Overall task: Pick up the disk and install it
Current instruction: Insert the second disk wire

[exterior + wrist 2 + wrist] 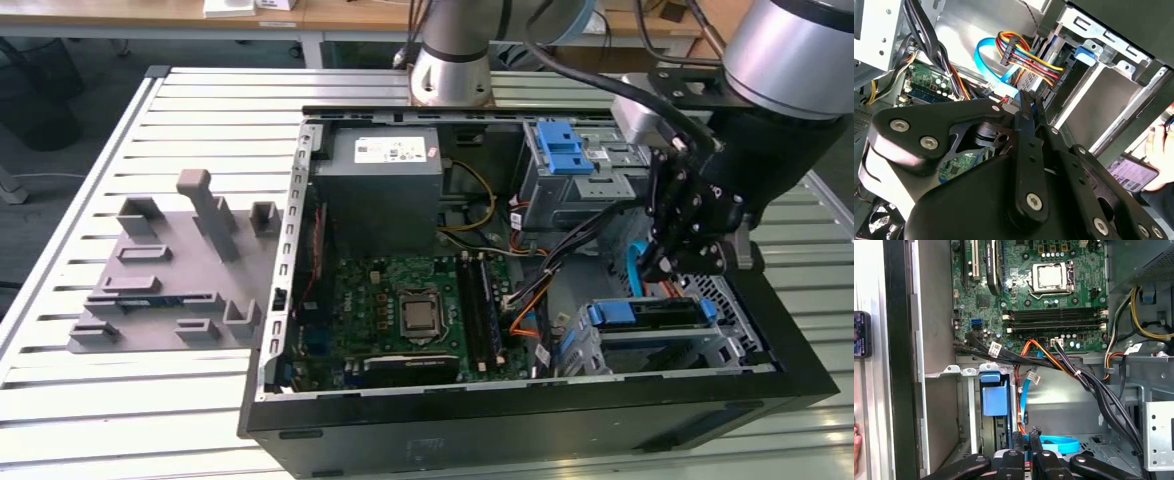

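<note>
The disk (650, 315) lies in the lower metal bay at the case's front corner on the exterior view's right, with the blue end of its caddy showing. That blue caddy end (994, 396) also appears in the first wrist view, set into the bay. My gripper (665, 272) hangs inside the case just above and beside that bay, close to a curled blue data cable (1059, 444). The black fingers (1019, 440) stand pressed together in both wrist views, with nothing between them. In the second wrist view the gripper (1031, 100) points at a bundle of coloured power wires (1024, 55).
A blue latch bracket (561, 150) sits on the upper bay. The grey power supply (378, 190) and the green motherboard (400, 310) lie toward the exterior view's left. Black cable bundles (1089, 385) cross the case. A grey fixture (174, 270) stands outside on the table. A hand holds a phone (1134, 172) beside the case.
</note>
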Robot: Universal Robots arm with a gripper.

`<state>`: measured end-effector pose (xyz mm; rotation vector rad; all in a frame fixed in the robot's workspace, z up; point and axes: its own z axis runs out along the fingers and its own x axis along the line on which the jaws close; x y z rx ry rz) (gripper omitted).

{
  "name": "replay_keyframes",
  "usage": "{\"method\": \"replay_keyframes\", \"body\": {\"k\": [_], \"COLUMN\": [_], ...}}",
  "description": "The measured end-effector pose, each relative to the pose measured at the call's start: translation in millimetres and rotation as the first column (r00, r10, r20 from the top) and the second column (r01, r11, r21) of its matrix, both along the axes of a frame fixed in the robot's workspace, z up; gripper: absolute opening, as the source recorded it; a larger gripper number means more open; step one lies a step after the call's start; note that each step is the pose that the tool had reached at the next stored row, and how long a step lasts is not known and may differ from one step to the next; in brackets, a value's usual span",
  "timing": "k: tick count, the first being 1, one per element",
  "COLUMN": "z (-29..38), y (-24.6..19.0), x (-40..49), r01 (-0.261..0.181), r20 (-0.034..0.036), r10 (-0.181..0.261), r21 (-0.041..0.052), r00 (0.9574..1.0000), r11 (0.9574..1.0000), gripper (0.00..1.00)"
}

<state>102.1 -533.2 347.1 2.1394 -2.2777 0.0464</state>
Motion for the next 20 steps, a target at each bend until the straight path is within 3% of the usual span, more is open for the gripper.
{"method": "replay_keyframes", "body": {"k": [2, 5, 7, 11, 17, 20], "z": [-0.9, -2.1, -2.6, -6.6, -8.2, -9.5], "y": [-2.5, -3.6, -4.5, -12.1, -12.4, -15.9], "x": [-0.2, -2.0, -2.9, -3.6, -3.7, -3.8], "r01": [-0.002, -0.005, -0.005, -0.007, -0.007, -0.007], "r20": [0.0063, 0.0229, 0.0296, 0.0312, 0.0313, 0.0313], "r10": [0.002, 0.005, 0.005, 0.006, 0.007, 0.006], "r21": [0.0035, 0.0053, 0.0055, 0.0105, 0.0116, 0.0145], "r00": [1.0, 0.9997, 0.9995, 0.9995, 0.9995, 0.9995], "r11": [1.0, 1.0, 1.0, 0.9999, 0.9999, 0.9999], "gripper": [0.16, 0.16, 0.16, 0.16, 0.16, 0.16]}}
